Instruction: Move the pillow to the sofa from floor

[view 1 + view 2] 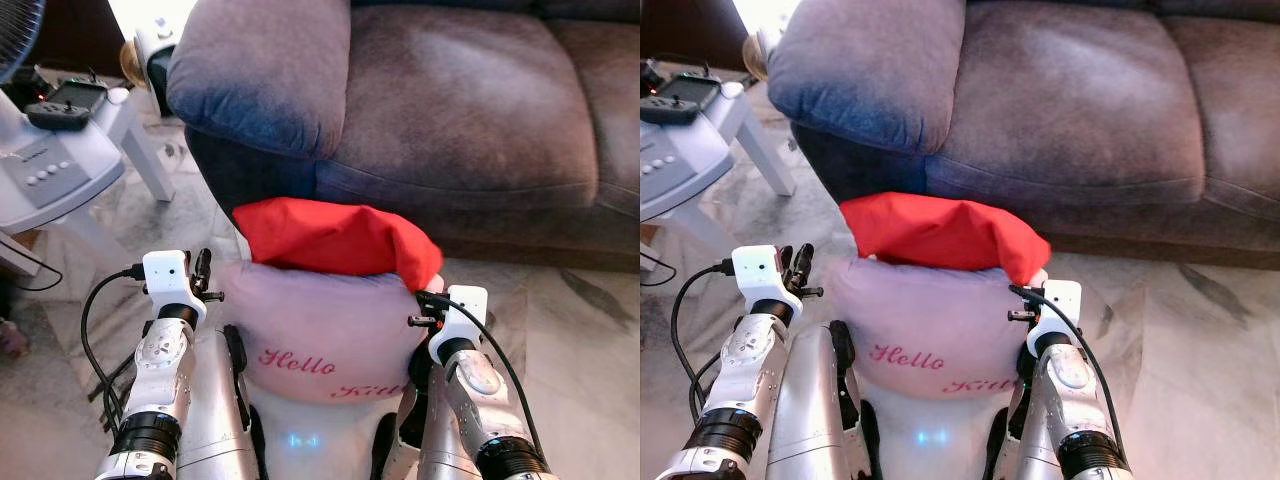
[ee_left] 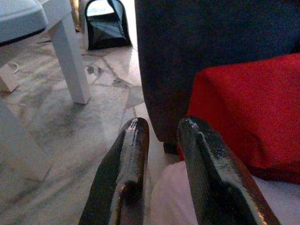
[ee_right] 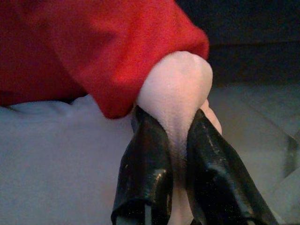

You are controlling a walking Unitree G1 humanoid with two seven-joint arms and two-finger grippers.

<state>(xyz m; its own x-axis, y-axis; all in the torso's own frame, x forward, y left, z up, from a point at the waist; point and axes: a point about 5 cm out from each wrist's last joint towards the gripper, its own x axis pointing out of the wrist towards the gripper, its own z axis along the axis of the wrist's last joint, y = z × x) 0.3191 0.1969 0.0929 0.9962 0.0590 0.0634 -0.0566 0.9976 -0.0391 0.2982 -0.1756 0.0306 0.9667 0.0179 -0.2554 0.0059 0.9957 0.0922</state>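
Pink pillow [image 1: 325, 335] with red end and "Hello Kitty" script, resting on floor, near sofa [image 1: 450, 110] front. Right gripper [image 3: 176, 140] clamped on its corner. Left gripper [image 2: 159, 129] beside left edge, fingers slightly apart, holding nothing. White table [image 1: 120, 125] far left.

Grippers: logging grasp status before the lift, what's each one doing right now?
Left gripper: open, beside the pillow, gripping nothing.
Right gripper: shut on the pillow's corner.
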